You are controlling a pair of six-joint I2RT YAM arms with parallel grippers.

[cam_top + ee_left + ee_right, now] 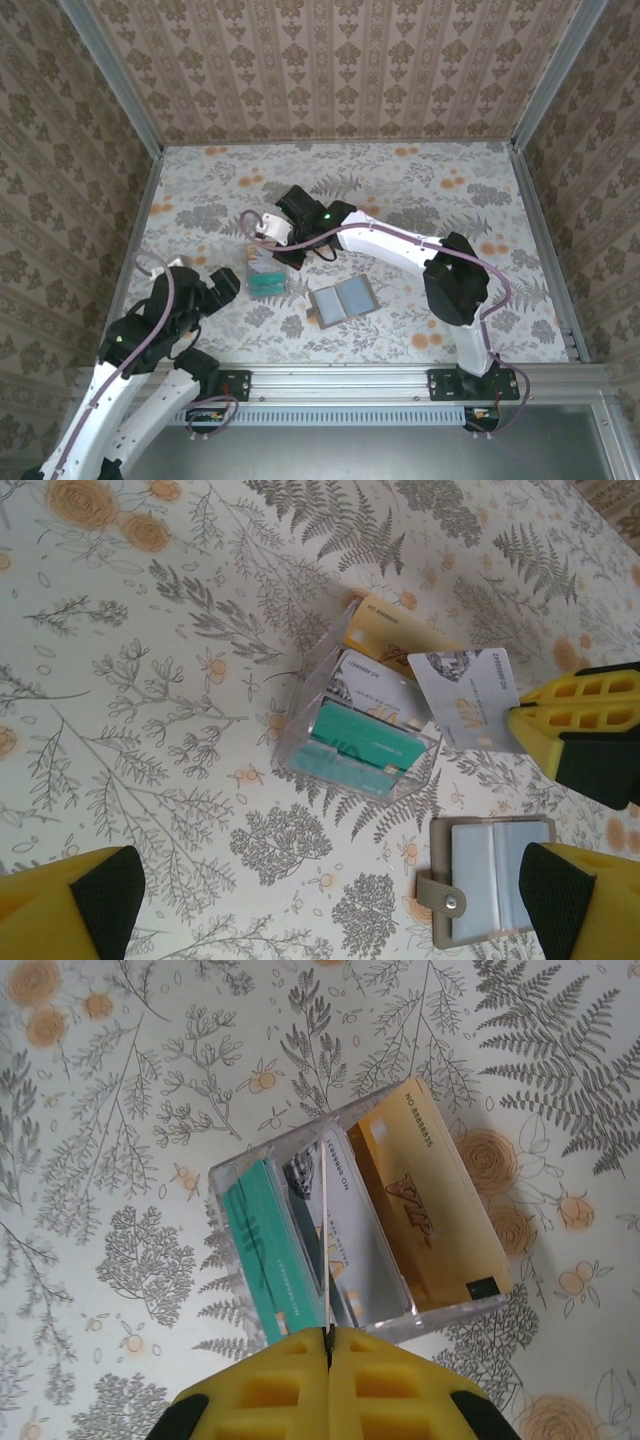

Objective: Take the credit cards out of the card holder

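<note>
Your right end effector (328,1346) has its fingers pressed together on a silver card (465,698). In its own wrist view the card is edge-on, a thin line over the clear tray (232,1175). Whether the card's far edge touches the tray, you cannot tell. The tray holds a teal card (262,1250), a white card (378,695) and a gold card (425,1210) standing side by side. From above, the holder (342,302) lies open and flat on the worktop (480,200), blue-grey lining up. It sits at about 4 o'clock from the tray and well apart from the right end effector, also at roughly 4 o'clock from it. Your left end effector (325,905) is spread wide and grips nothing. In the top view the tray sits just at its 3 o'clock and the holder farther out along the same line. In the left wrist view the holder lies by the right fingertip (560,885), with its snap tab (445,900) pointing toward 9 o'clock.
</note>
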